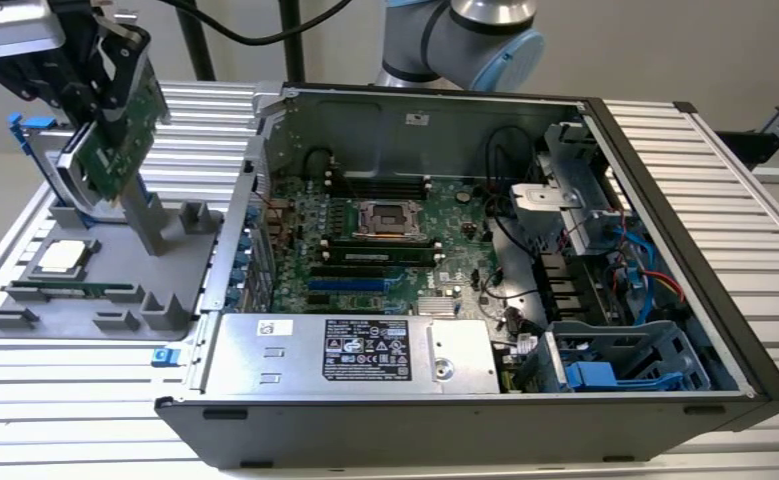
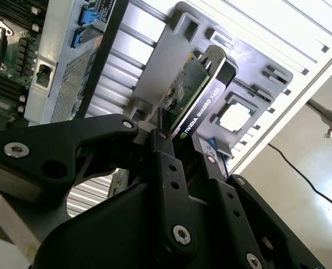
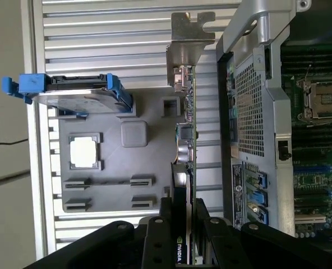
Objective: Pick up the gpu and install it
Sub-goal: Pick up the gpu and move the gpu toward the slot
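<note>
At exterior view's far left: hard drive [image 1: 53, 172] w/ blue frame, standing on edge at the back of the gray tray [image 1: 42, 322], just beside the held card.
Gripper: gripper [image 1: 104, 100] hangs over the tray, outside the PC case; jaws closed to card thickness, clamped on the gpu [image 1: 120, 145].
Gpu: in the air, on edge, tilted, green board and black cooler between the jaws. Low end near a tray post; can't tell if it's clear of it.
Bracket: silver bracket [image 3: 187, 45] at the end far from the jaws in the first wrist view.
Pinch: in the second wrist view the fingers [image 2: 161, 147] squeeze board on one face, cooler on the other.
Tray: on the bench [image 1: 69, 410]; CPU chip [image 1: 65, 257] flat in its pocket.
Handling (est.): light, stiff, no flex, but fragile. Parts and the edge contacts shouldn't be pressed; smooth cooler could slip.
Grip spot (est.): across board + cooler near one end, as now.
PC case: PC case [image 1: 496, 425] right of tray, side open, motherboard [image 1: 362, 250] exposed, blue slot [image 1: 349, 283] free.
</note>
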Controlling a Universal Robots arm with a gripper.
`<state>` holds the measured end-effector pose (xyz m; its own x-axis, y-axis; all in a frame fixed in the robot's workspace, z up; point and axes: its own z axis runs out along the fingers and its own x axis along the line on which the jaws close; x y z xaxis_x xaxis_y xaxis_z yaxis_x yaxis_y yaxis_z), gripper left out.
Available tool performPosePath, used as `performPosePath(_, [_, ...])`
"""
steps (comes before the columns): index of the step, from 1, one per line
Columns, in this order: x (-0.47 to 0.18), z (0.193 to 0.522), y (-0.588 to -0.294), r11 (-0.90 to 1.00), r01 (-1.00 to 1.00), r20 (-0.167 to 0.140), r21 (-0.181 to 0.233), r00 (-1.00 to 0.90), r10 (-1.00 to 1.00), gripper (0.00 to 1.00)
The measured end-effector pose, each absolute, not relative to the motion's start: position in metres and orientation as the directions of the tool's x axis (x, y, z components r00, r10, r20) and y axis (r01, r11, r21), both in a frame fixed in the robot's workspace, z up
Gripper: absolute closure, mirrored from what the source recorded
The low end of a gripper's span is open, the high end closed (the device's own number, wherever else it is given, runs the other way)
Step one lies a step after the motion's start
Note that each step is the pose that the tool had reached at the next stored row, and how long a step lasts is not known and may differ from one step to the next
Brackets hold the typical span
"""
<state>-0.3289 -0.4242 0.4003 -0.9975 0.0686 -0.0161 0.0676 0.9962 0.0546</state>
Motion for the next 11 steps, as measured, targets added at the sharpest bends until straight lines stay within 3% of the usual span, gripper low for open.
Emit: performPosePath(11, [-0.3289,0.4073,-0.4242,0.996,0.068,-0.016,0.055,-0.998,0.069,1.0])
